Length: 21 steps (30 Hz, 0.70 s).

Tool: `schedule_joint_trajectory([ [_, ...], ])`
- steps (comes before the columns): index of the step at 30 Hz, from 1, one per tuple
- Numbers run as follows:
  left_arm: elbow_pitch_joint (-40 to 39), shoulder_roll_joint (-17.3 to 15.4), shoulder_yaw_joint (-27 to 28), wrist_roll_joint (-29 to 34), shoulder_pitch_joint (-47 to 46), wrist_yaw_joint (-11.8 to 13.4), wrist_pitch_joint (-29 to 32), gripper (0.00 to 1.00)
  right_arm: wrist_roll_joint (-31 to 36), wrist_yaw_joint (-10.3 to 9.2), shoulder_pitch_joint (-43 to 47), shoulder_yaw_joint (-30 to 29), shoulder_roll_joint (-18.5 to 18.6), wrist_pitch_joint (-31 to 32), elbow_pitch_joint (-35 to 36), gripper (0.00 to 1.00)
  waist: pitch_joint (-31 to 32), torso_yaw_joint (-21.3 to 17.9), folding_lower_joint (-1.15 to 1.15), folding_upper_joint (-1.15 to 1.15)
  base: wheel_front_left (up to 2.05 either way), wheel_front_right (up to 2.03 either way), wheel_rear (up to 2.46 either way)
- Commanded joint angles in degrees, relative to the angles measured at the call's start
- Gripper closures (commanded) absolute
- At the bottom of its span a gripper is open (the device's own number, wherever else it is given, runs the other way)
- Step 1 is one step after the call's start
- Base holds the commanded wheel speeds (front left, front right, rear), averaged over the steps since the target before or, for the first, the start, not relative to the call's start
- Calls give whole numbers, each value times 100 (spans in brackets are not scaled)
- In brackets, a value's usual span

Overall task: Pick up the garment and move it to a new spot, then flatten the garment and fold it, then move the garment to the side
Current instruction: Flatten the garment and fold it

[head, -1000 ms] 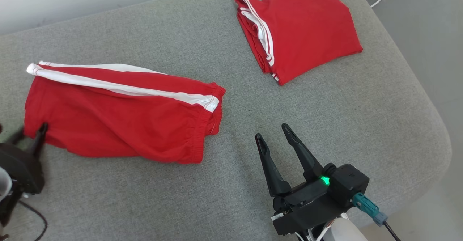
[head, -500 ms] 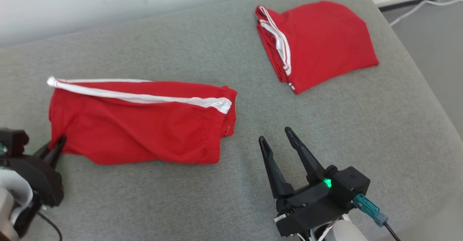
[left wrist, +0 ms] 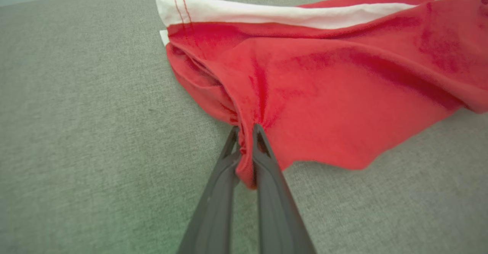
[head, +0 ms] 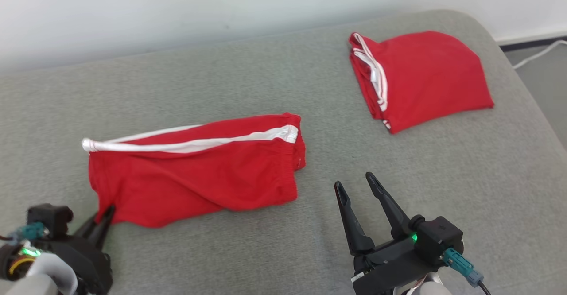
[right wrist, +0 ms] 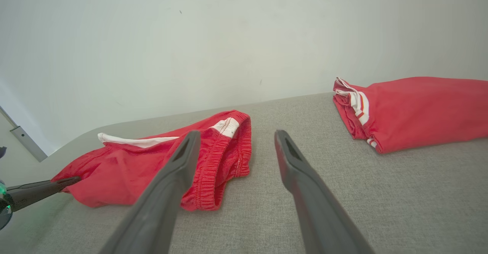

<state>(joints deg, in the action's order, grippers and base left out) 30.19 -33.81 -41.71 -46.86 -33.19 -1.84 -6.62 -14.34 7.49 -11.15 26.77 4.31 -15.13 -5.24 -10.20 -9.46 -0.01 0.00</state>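
On the cushion (head: pixel 266 250) I have the garment (head: pixel 195 171) at 9 o'clock with my left tool (head: pixel 106 211) on its 7 o'clock corner, a folded garment (head: pixel 429 78) at 1, my right tool (head: pixel 354 180) at 5.

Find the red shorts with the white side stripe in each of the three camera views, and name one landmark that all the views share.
Head view: the red shorts lie left of centre, stripe along the far edge.
Left wrist view: they spread across the upper right.
Right wrist view: lower left, elastic waistband toward the centre.
Shared landmark: the left gripper shut on the shorts' corner, also seen at and.
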Motion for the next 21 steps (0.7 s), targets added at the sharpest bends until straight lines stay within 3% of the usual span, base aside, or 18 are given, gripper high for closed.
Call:
schedule_joint_trajectory([
  [1,-107,-9,-45,19,198,84,-32,100,26,0,65,-11,49,-8,-34,0,119,175,1,0,0,0,0],
  [11,-529,4,-66,-56,551,318,-101,98,25,0,93,-18,80,-8,-119,0,176,311,1,0,0,0,0],
  [12,-540,17,-57,-29,558,345,-165,44,15,0,90,-15,85,-8,-134,0,183,314,1,0,0,0,0],
  [13,-540,28,-39,5,568,372,-246,0,5,0,85,-9,89,-8,-146,0,192,315,1,0,0,0,0],
  [16,-545,86,21,57,617,461,-505,0,-18,0,79,-5,100,-8,-177,0,218,322,1,0,0,0,0],
  [20,-666,141,175,316,691,780,-777,0,-17,0,119,-76,115,-8,-195,0,240,366,1,0,0,0,0],
  [21,-803,163,304,482,774,955,-832,0,6,0,130,-144,122,-8,-196,0,255,408,1,0,0,0,0],
])
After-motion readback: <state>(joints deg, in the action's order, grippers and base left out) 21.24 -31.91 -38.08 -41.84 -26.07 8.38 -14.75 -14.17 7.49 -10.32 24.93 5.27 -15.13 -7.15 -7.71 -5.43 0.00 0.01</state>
